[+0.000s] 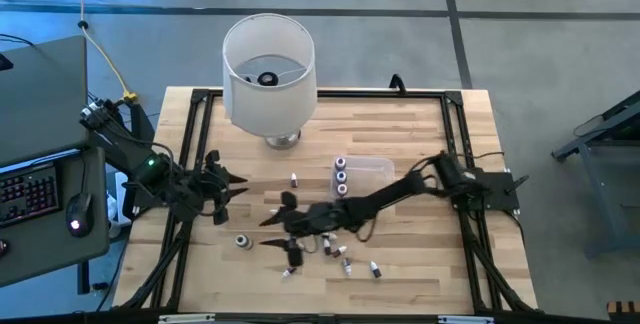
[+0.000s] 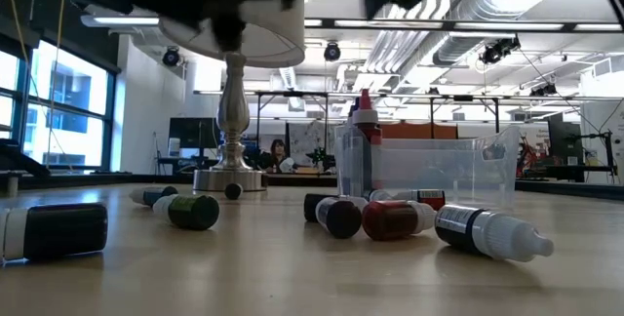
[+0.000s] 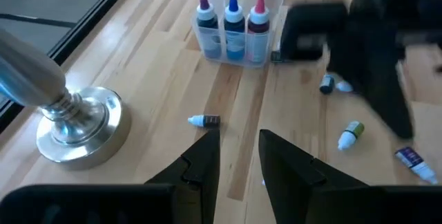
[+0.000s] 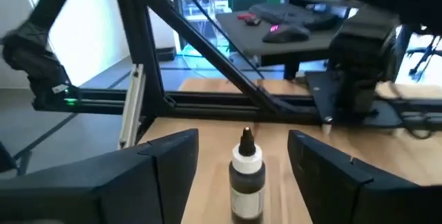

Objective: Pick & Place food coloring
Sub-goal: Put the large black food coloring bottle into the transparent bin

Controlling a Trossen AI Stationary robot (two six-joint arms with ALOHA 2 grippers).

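Bottles of food coloring (image 1: 345, 260) are scattered on their sides near mid-surface, long axes level, caps pointing various ways; one dark bottle (image 4: 246, 173) is seen upright, cap up, between the spread fingers of the right tool (image 1: 277, 232), untouched; three more (image 3: 232, 25) stand upright in the clear tub (image 1: 372, 171); the lamp (image 1: 268, 74) stands farther back; the left tool (image 1: 228, 190) is parted narrowly, holding nothing, at the left.
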